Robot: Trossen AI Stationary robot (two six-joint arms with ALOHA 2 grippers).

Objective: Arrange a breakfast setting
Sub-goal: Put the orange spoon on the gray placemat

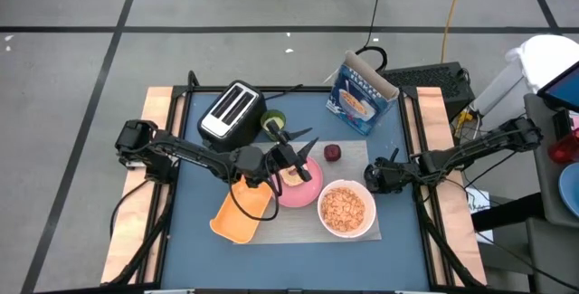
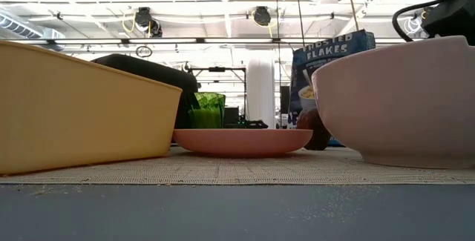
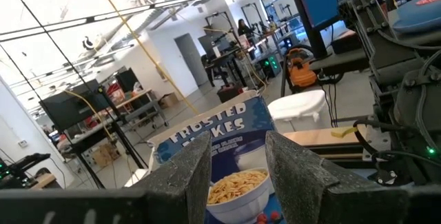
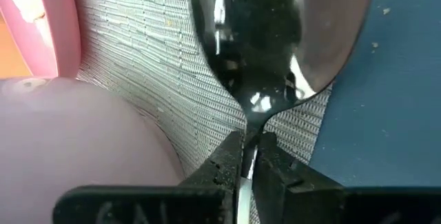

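Steel spoon [image 4: 275, 38], pinched by its neck in the closed right gripper [image 4: 249, 156] beside the white bowl [image 1: 345, 208]; left gripper [image 3: 238, 158] part-open, empty; risk: spoon twisting loose or clipping the bowl.

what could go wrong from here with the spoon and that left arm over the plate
The right hand pinches the spoon only at its thin neck, so it could twist or slip. It hangs close to the white bowl of cereal and might knock it. The left hand is above the pink plate, and lowering could shift it.

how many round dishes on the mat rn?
2. The pink plate sits mid-mat under the left gripper; the white bowl of cereal sits to its right, beside the right gripper. None looks hidden.
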